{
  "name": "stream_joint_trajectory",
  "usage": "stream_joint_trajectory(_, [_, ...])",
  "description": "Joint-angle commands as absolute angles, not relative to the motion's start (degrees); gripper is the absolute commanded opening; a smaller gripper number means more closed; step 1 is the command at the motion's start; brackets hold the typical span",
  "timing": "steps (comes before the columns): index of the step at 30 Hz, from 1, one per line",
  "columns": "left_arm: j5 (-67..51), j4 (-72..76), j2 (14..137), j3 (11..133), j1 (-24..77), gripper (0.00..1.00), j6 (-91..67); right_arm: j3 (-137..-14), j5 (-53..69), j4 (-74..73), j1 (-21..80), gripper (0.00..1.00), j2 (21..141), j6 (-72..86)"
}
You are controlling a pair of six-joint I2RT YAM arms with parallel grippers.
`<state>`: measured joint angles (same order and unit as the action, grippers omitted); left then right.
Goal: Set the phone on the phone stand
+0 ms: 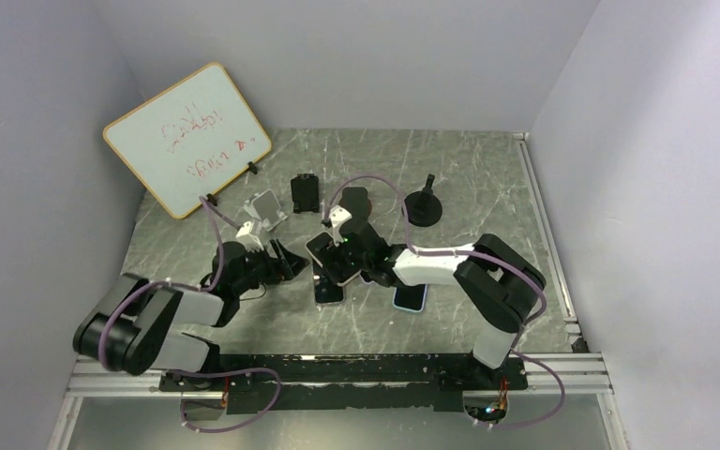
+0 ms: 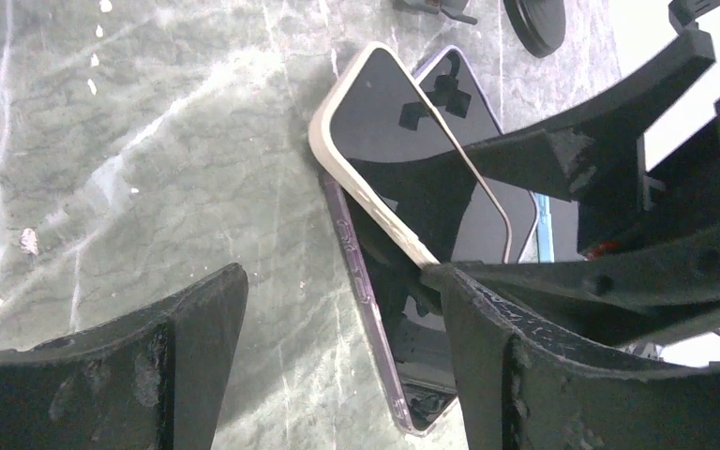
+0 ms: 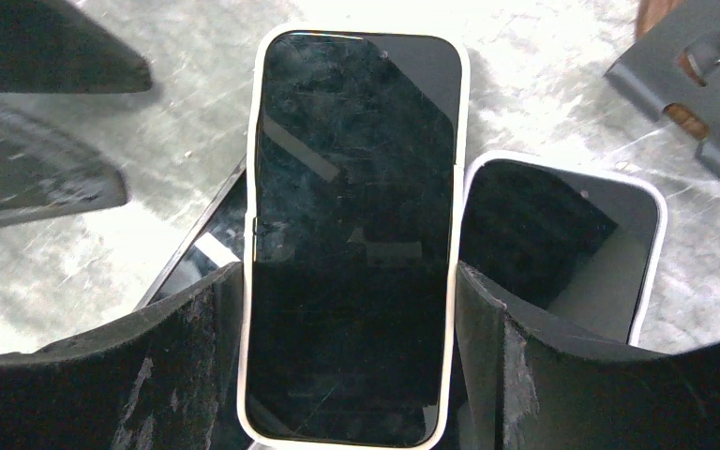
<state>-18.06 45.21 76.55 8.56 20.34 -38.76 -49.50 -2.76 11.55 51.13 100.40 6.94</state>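
A phone (image 3: pixel 352 234) in a cream case lies between my right gripper's (image 3: pixel 349 272) fingers, which press on both its long edges. In the left wrist view this phone (image 2: pixel 403 141) is tilted up over a purple-cased phone (image 2: pixel 352 253). From above, the right gripper (image 1: pixel 335 251) and the held phone (image 1: pixel 322 247) sit at the table's middle. My left gripper (image 1: pixel 289 259) stands open just left of them, with only table and the purple case's edge between its fingers (image 2: pixel 197 319). Phone stands are behind: a pale one (image 1: pixel 264 208), a black one (image 1: pixel 305 192) and a round-based black one (image 1: pixel 422 206).
A pale-cased phone (image 3: pixel 562 244) lies beside the held one, and a blue-cased phone (image 1: pixel 411 298) lies near the right arm. A whiteboard (image 1: pixel 187 139) leans at the back left. A grey stand part (image 3: pixel 703 75) shows at the right wrist view's top right.
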Motion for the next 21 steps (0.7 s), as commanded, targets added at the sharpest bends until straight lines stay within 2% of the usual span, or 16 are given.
stream_joint_trajectory(1, [-19.4,64.2,84.4,6.4,20.0,0.8,-42.7,-46.9,2.6,12.8,51.3,0.61,97.5,8.4])
stream_joint_trajectory(9, [-21.7,104.5,109.3,4.8,20.0,0.75,-54.7,-45.3,4.9,14.6,51.4,0.62,95.0,8.4])
stream_joint_trajectory(12, [-24.0,105.2,113.9,7.2,20.2,0.68,-56.8,-45.4,4.6,14.4,51.4,0.62,94.5,8.2])
stream_joint_trajectory(21, [-23.7,105.1,113.0,7.7,20.5,0.64,-55.9,-45.9,5.1,14.6,51.5,0.62,94.8,7.8])
